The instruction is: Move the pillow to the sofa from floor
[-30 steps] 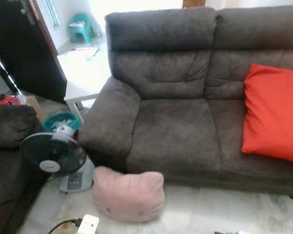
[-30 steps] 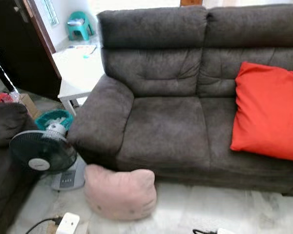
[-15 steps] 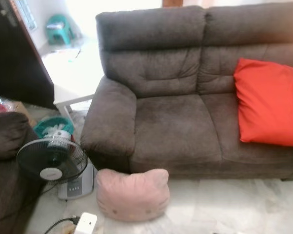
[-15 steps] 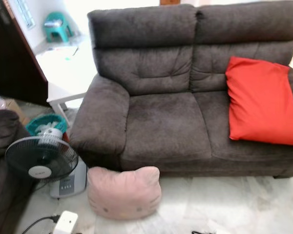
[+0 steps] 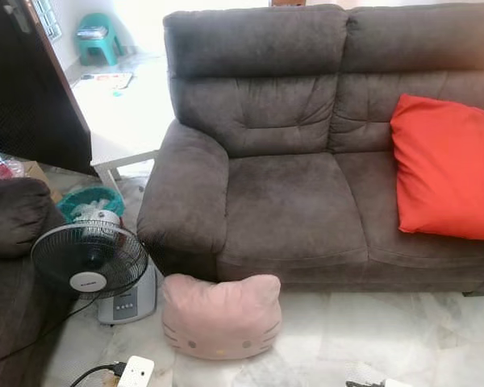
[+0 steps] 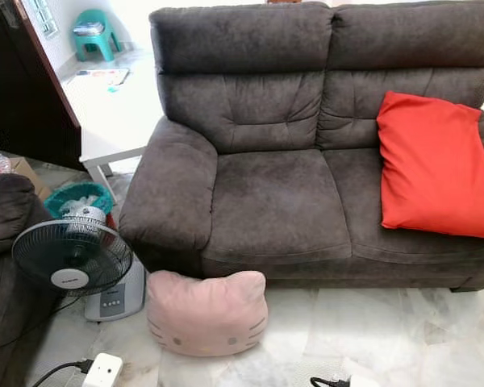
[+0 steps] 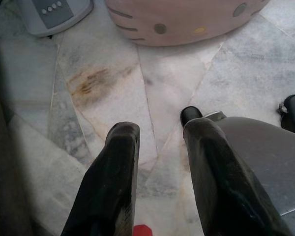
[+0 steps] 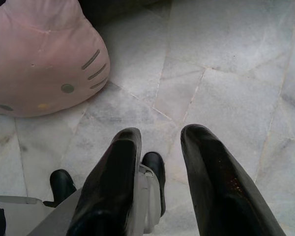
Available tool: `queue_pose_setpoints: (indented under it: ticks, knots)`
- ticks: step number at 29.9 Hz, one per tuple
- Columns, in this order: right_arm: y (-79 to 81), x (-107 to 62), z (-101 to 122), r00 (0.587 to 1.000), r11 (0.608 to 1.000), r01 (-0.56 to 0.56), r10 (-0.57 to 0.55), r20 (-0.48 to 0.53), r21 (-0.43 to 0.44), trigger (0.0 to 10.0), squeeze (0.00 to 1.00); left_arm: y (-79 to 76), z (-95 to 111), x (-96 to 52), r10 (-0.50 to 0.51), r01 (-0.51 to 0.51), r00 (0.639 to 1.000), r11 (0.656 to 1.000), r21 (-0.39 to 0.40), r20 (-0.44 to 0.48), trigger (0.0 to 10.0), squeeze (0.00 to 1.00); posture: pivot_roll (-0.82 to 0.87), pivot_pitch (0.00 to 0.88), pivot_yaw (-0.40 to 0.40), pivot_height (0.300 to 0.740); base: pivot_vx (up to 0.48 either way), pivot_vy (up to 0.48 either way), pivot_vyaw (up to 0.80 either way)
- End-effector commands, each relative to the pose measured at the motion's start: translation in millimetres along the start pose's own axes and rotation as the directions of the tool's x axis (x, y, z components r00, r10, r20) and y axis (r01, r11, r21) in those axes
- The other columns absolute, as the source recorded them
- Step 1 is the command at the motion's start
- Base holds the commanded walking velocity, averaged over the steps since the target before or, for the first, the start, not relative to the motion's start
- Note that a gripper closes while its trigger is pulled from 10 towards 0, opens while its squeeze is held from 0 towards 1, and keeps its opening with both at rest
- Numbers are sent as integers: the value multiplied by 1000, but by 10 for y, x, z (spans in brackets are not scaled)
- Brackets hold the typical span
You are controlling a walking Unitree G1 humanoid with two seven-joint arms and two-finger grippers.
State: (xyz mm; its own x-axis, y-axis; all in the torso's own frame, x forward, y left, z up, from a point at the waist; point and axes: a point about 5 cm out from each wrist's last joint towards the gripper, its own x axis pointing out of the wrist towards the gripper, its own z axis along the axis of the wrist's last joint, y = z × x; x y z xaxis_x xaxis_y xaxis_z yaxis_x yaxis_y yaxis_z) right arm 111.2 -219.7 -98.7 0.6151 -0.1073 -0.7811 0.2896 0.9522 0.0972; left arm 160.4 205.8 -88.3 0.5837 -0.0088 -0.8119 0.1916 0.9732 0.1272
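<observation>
- One pink cat-faced pillow (image 5: 221,316) lay on the pale marble floor (image 5: 363,334), its back close against the front base of the dark grey two-seat fabric sofa (image 5: 298,153), below the left-hand seat.
- One red square cushion (image 5: 447,168) leaned against the sofa's right backrest; the left seat and its front edge were bare.
- Open floor stretched to the right of the pillow along the sofa's front.
- To the pillow's left, just beside it, stood one black-grilled floor fan on a grey base (image 5: 97,262), with one white power strip (image 5: 135,372) near the front edge of the floor.
- A second dark sofa arm (image 5: 12,218) closed in the far left side, and one white low table (image 5: 117,121) stood behind the fan.
- The left gripper (image 7: 160,130) hung over bare floor, its two black fingers a narrow gap apart, holding nothing.
- The right gripper (image 8: 160,132) hung likewise, fingers narrowly parted and empty, the pillow near but apart from it.
</observation>
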Motion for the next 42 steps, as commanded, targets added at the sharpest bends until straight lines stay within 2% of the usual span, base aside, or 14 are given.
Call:
queue_pose_setpoints:
  ticks: [1,12,19,28,33,36,42]
  knots:
    - [-11,-4,-6,1000,1000,-2,1,-5,-4,10000,0,-2,-51,-13,-2,2,1000,1000,0,-13,10000,0,1,0,24,738,0,0,0]
    - [-20,-5,-5,1000,1000,-3,3,-8,-6,10000,0,6,-87,-24,-1,0,1000,1000,-21,-24,10000,0,-2,0,21,738,0,0,0]
    - [-19,-4,-6,1000,1000,-5,5,-11,-5,10000,0,-6,-79,-17,-3,2,1000,1000,-13,-31,10000,0,-2,0,21,738,0,391,0]
    - [-12,-4,-11,1000,1000,-9,9,-12,-3,10000,0,-169,14,29,-19,19,1000,1000,-4,-21,10000,0,-2,0,24,738,0,424,0]
    - [-10,-4,-12,1000,1000,-10,10,-13,-4,10000,0,-189,22,33,-20,20,1000,1000,-3,-19,10000,0,-1,0,24,738,0,406,0]
    - [-10,-4,-12,1000,1000,-11,11,-13,-4,10000,0,-191,34,34,-23,23,1000,1000,-1,-9,10000,0,-1,0,24,738,0,111,0]
    - [-11,-4,-10,1000,1000,-13,13,-13,-5,10000,0,-76,2,11,-12,12,1000,1000,-14,-3,10000,0,-3,0,23,738,0,0,0]
